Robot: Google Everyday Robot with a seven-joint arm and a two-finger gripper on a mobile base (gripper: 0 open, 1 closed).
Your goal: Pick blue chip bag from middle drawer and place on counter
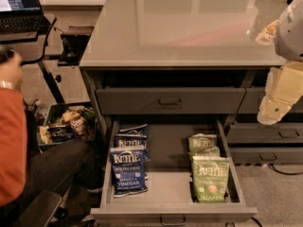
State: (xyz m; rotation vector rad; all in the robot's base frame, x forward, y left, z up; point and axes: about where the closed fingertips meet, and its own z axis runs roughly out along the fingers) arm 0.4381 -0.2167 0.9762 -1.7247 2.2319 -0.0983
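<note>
Surface finish: counter [189, 27] glossy, middle drawer [165, 193] matt, blue chip bag [128, 170] crinkly film.
Counter: smooth light-grey top, strongly reflective, pale patches of light mirrored in it. Middle drawer: grey front and side walls, painted-looking, matt; pale grey floor inside, smooth, faint sheen. Pull [171, 219]: small, dark, metal-looking. Upper drawer [142, 100]: same matt grey. Blue chip bag: dark-blue wrinkled film, slight shine on the creases, white printed panel. Green bags [210, 178]: same crinkled film, duller. Gripper [274, 110], at the right edge, higher than the counter top: pale cream shell, matt, plastic-looking. Sleeve [10, 145], far left: orange cloth, soft, no shine.
</note>
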